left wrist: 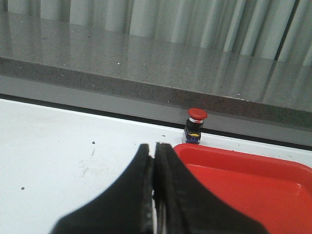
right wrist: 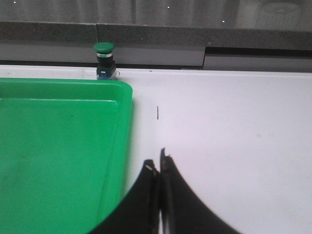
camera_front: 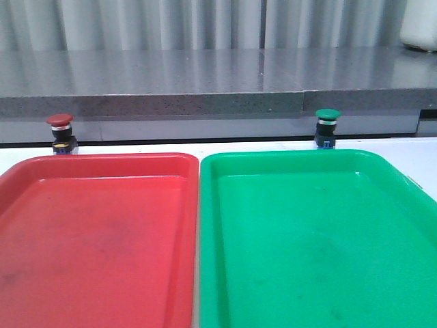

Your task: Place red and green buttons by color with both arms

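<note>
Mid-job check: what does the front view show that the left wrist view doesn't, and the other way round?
Only the front view shows the green tray and the green button standing upright on the white table just behind its far edge. It shows no arm.

Only the left wrist view shows the left pincer, closed and empty, above bare white table beside the red tray.

Both show the red tray, with nothing in it, and the red button upright on the table behind the tray, outside it.
</note>
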Available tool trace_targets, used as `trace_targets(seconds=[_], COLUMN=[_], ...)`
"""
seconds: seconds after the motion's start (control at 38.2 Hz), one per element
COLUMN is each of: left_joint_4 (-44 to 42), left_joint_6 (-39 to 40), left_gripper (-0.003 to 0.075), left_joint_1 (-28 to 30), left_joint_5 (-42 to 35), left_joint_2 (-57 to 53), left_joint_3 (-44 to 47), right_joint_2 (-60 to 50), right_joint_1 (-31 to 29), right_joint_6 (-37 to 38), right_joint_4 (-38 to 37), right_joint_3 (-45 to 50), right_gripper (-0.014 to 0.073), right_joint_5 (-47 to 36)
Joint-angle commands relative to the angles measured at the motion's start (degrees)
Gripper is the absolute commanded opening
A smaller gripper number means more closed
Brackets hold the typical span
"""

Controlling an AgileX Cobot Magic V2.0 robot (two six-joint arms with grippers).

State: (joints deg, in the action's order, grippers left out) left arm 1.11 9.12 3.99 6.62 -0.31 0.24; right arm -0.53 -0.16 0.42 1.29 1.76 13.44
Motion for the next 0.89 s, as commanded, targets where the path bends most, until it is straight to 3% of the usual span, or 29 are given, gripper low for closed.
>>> trace_targets(seconds=[0.0,0.55,0.86], left_joint_4=[0.52,0.30,-0.53], left_joint_6=[0.30,0.30,0.30], left_gripper=[-0.0020,-0.0020,-0.0020], left_joint_1=[0.12,0.12,0.12], left_joint_5=[-4.93,-5.40,-17.57], left_joint_2=[-0.91,-0.91,-0.83], left_joint_3=[1.39,1.39,-1.83], right_joint_2=[-0.99,-0.99,-0.99], right_joint_1=[-0.29,-0.29,-0.29], right_joint_6=[-0.42,-0.42,-0.42], right_joint_4=[-0.32,-0.28,0.42], right_joint_3=[-0.53,-0.53,-3.06], right_gripper=[-0.0121,-0.0121,-0.0121], right_joint_5=[-4.82,-5.10,-12.66])
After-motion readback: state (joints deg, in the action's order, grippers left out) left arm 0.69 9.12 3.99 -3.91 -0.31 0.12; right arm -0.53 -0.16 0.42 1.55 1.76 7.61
